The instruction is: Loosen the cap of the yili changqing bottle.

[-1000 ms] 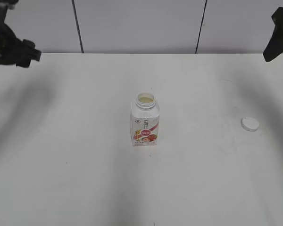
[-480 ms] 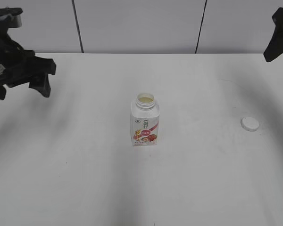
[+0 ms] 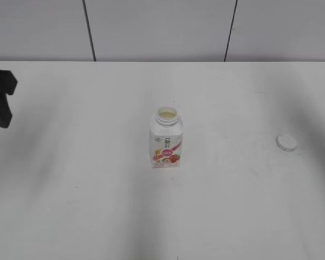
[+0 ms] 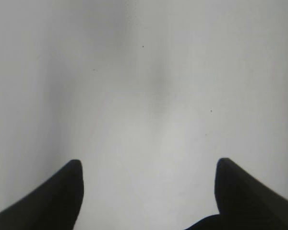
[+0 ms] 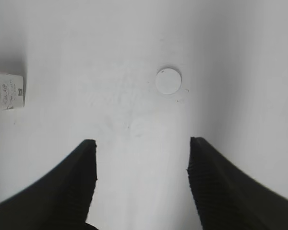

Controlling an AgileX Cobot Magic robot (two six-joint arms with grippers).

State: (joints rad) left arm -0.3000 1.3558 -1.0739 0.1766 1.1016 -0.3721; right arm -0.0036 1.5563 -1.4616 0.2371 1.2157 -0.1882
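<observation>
A plain white bench (image 3: 97,206) fills most of the exterior view, with soft grey shadows across it. Behind it stands a pale wall (image 3: 157,27) of panels split by two dark vertical seams.

The yili changqing bottle (image 3: 166,138) stands upright near the middle of the bench, its neck open and pale liquid showing inside. The cap (image 3: 286,142) lies flat on the bench well to the right of the bottle, apart from it and touched by nothing.

The exterior view shows only a dark piece of the left arm (image 3: 0,95) at the left edge, and almost nothing of the right arm. The left wrist view shows what that view cannot: the left gripper (image 4: 149,184) is spread wide and empty above bare bench, with no bottle or cap in sight. The right wrist view shows the right gripper (image 5: 141,160) likewise spread and holding nothing; the cap (image 5: 168,81) lies on the bench beyond its fingertips, and a corner of the bottle (image 5: 7,90) is cut off at the left edge.

The label's print is too small to read in the exterior view; only a pink band and a red picture can be made out. Both grippers' fingers run out of the bottom of their wrist views.
</observation>
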